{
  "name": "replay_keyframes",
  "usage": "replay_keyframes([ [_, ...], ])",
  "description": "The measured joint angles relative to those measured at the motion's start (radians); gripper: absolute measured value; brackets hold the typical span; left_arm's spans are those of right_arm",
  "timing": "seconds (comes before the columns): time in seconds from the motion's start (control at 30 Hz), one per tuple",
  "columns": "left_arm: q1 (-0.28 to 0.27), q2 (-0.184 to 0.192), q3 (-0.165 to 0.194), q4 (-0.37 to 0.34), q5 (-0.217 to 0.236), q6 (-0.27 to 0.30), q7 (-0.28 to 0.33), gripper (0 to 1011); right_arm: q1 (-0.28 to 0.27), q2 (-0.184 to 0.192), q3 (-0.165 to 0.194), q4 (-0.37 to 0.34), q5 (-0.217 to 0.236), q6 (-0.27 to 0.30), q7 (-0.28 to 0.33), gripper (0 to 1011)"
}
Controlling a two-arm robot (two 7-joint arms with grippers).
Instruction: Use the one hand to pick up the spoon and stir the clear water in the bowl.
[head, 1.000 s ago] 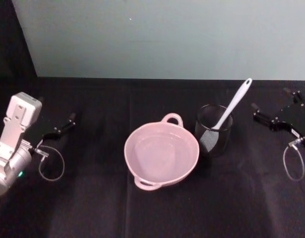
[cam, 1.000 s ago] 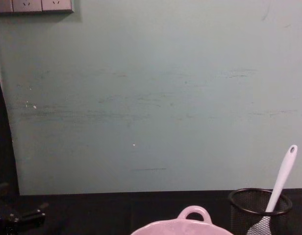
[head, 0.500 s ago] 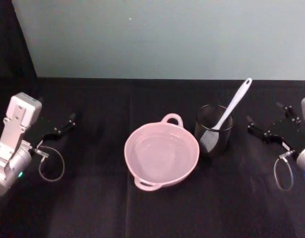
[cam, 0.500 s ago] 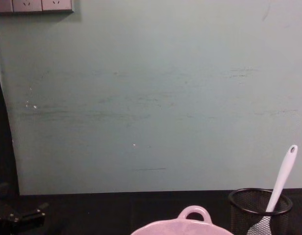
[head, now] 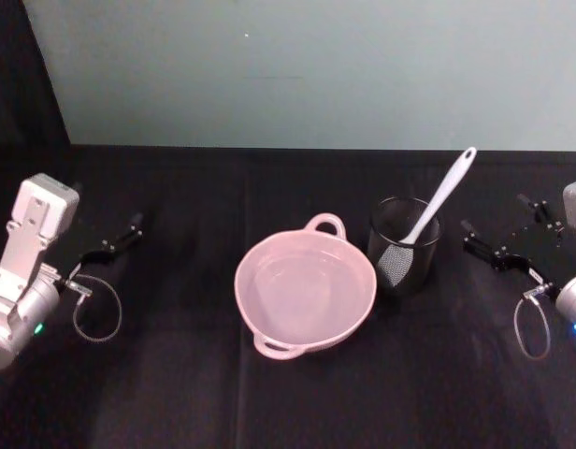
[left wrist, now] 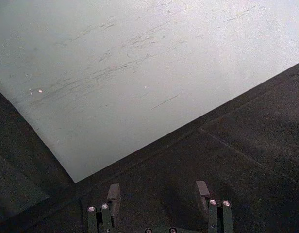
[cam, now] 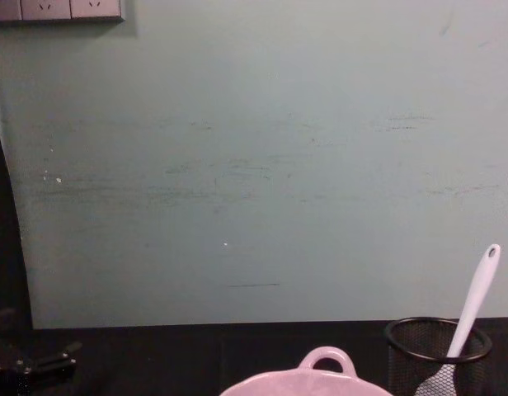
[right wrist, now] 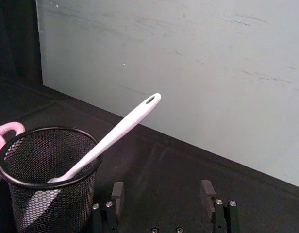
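The spoon [head: 436, 207] is stood in the mesh cup [head: 404, 245], just right of the bowl [head: 305, 292]. The right gripper [head: 501, 236] is spread wide and empty right of the cup; the left gripper [left wrist: 159, 191], also spread, is parked. The cup could easily get tipped if the handle is dragged sideways.

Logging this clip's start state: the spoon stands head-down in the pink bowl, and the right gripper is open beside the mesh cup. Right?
Not quite. The spoon stands head-down in the black mesh cup, not the bowl, as the head view shows. The right gripper is open beside the cup.
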Motion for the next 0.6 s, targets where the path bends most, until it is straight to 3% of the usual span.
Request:
replay_keyframes([
  [0.6, 0.000, 0.000, 0.000, 0.000, 0.000, 0.000, 0.000, 1011, -0.001, 0.001, 0.000, 0.001, 0.003, -0.003, 0.000, 1003],
])
